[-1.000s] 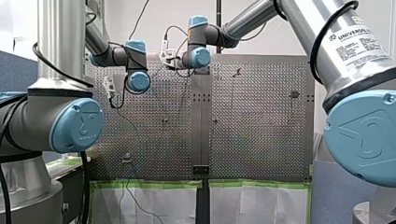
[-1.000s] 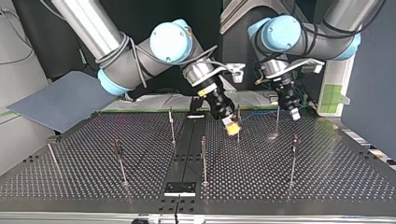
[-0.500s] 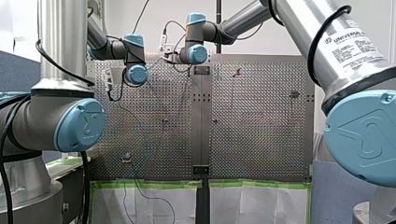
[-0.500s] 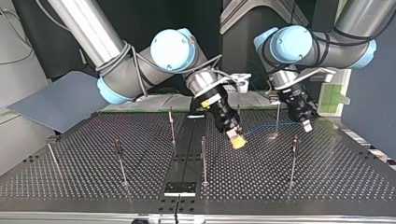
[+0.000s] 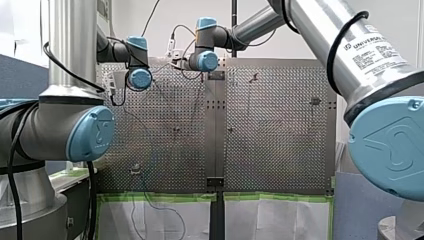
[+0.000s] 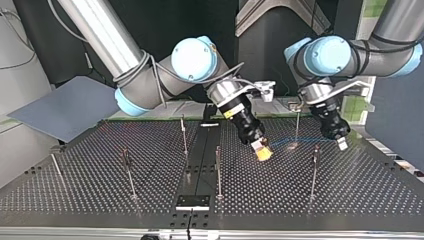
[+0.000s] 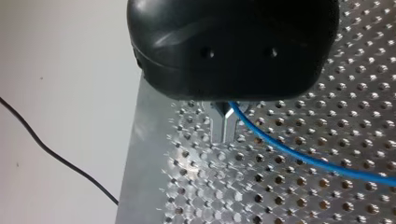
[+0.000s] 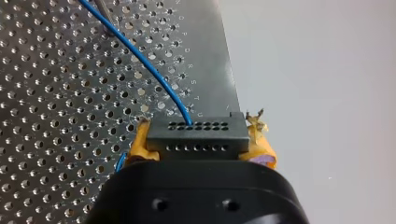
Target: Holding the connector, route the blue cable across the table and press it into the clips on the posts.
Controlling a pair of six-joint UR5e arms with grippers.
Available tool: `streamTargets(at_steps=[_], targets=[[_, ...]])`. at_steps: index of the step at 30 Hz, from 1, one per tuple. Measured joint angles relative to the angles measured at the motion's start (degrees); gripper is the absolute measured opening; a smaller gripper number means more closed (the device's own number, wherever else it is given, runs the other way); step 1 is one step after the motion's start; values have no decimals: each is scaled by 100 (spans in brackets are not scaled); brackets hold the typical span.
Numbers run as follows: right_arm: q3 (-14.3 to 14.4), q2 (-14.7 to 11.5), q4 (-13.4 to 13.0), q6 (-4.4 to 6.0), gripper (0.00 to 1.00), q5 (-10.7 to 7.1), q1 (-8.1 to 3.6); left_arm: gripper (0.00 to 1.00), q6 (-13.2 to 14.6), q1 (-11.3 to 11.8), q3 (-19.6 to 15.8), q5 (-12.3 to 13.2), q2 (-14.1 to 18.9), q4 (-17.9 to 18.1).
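Front view: my left arm (image 5: 132, 75) and my right arm (image 5: 202, 57) both reach to the far end of the perforated surface (image 5: 280, 125), their wrists close together left of the view's middle. The working ends sit hidden behind the wrists, so you can read no grasp from here.

Top view: my right gripper (image 6: 261, 150), with yellow pads, hangs low over the surface just right of the centre strip. My left gripper (image 6: 341, 143) hangs further to the view's right. The blue cable (image 6: 305, 141) stretches between them as a nearly level span, its long axis running across the view from one gripper to the other. A thin post (image 6: 297, 122) stands between the two, and the span crosses it low down. A second post (image 6: 314, 170), with a dark clip near its top, stands a little nearer the camera and close to my left gripper. You should judge the coming press by this: the cable seems to lie beside these posts and not yet in a clip, and my left arm is the nearer one.

Left wrist view: the metal fingers (image 7: 219, 128) are pinched on the cable, which leaves them and trails off over the holes.

Right wrist view: my right gripper is clamped on the connector (image 8: 196, 135), a black block held crosswise between the pads (image 8: 139, 145), and the cable leaves its far face and curves away over the surface
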Motion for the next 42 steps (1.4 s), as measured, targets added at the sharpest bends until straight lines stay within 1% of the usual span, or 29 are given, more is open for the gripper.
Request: streamTargets(at_steps=[5, 8, 12, 15, 20, 24, 28, 33, 37, 42], targets=[[-32, 12, 0, 0, 0, 18, -4, 0, -133, 74, 55, 227, -20, 22], [-37, 13, 4, 0, 0, 38, -17, 0, -201, 110, 62, 368, -88, 25], [-39, 14, 5, 0, 0, 55, -35, 0, -225, 167, 63, 497, -231, 52], [-40, 14, 6, 0, 0, 60, -46, 0, -231, 215, 77, 564, -273, 115], [-42, 14, 1, 0, 0, 62, -59, 0, -274, 310, 194, 747, -345, 222], [-49, 17, -3, 0, 0, 59, -67, 0, -311, 375, 377, 944, -516, 230], [-79, 19, -1, 0, 0, 56, -80, 0, -355, 453, 580, 1075, -716, 230], [-133, 19, 13, 1, 0, 57, -105, 0, -403, 669, 713, 1287, -976, 251], [-152, 21, 18, 19, 0, 137, -145, 0, -418, 826, 726, 1444, -1128, 240], [-155, 29, 42, 52, 0, 290, -181, 0, -431, 871, 730, 1544, -1182, 218]])
